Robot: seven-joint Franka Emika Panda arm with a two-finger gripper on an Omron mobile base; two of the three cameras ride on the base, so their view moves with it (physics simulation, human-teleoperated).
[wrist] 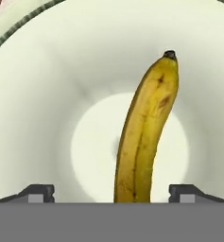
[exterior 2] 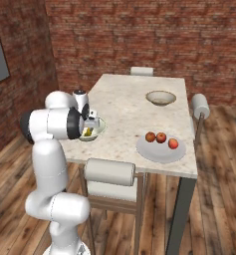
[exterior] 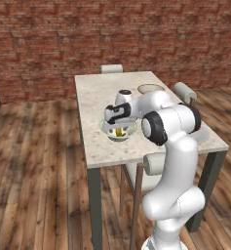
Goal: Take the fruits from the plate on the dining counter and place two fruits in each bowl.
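Note:
My gripper [wrist: 113, 193] hangs open low inside the pale green-white bowl [wrist: 42, 94], its fingertips [wrist: 38, 193] wide apart on either side of a yellow banana [wrist: 146, 137]. The banana lies free on the bowl's floor. From the base cameras the gripper [exterior: 118, 125] [exterior 2: 90, 124] is over that bowl [exterior: 128, 133] [exterior 2: 100, 128] near the left edge of the dining counter [exterior 2: 124, 109]. Three red-orange apples [exterior 2: 161, 137] sit on the flat grey-white plate [exterior 2: 162, 152] at the counter's near right. The tan-brown bowl [exterior 2: 161, 97] [exterior: 151, 89] stands at the far right and looks empty.
Chairs with padded cylinder backs stand at the near side [exterior 2: 109, 172], the right side [exterior 2: 200, 105] and the far end [exterior 2: 142, 71] of the counter. A brick wall runs behind, and the floor is wooden planks.

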